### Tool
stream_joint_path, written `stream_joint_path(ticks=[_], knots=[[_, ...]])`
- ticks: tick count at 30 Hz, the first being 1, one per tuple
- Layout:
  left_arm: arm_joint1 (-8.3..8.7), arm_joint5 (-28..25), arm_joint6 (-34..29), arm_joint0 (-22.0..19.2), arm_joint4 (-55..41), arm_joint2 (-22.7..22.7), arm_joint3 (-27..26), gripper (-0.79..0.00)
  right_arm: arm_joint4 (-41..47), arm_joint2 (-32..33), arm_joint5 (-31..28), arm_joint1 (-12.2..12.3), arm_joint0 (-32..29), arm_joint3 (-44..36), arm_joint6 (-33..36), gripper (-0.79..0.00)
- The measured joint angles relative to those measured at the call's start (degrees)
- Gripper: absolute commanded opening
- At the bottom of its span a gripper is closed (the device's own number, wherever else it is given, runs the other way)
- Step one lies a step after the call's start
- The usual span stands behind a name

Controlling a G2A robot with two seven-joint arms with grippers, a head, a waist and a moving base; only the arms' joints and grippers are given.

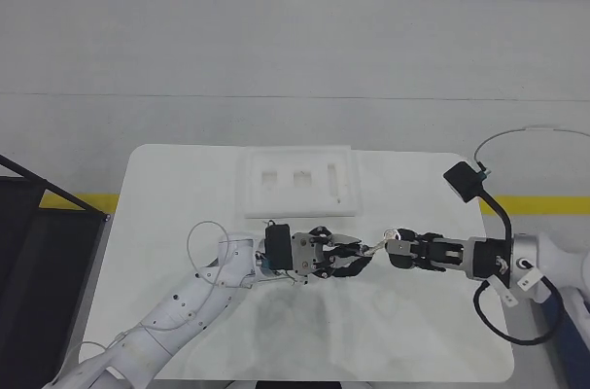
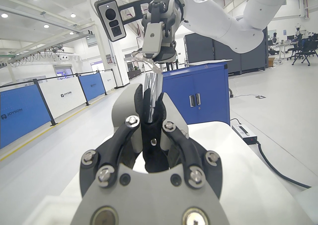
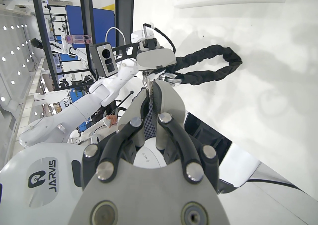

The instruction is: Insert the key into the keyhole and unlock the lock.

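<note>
The lock is a chrome cylinder (image 2: 153, 87) with a black fabric-covered cable loop (image 3: 211, 62). My left gripper (image 2: 150, 98) is shut on the cylinder and holds it above the table's middle (image 1: 358, 253). The small metal key (image 3: 148, 85) is pinched in my right gripper (image 3: 149, 95), which is shut on it. In the left wrist view the right gripper (image 2: 155, 56) hangs just beyond the cylinder, and the key (image 2: 152, 64) meets the cylinder's end. From above, the two grippers face each other tip to tip, left gripper (image 1: 345, 259) and right gripper (image 1: 385, 245).
A white foam tray (image 1: 297, 180) with several recesses lies at the table's far side. A black frame (image 1: 22, 243) stands off the left edge. A power adapter (image 2: 243, 131) with a black cable lies on the floor beyond the table's edge.
</note>
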Motion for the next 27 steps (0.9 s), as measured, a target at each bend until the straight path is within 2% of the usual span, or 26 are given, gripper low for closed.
stream_joint_path(ticks=[14, 27], knots=[[-0.27, -0.21, -1.69, 0.40, -0.09, -0.74, 0.07, -0.785, 0.78, -1.17, 0.13, 0.09, 0.55, -0.87, -0.46, -0.785], [-0.47, 3.72, -2.38, 2.67, -1.99, -2.46, -0.53, -0.785, -1.33, -0.57, 1.16, 0.26, 0.42, -4.23, -3.85, -0.785]])
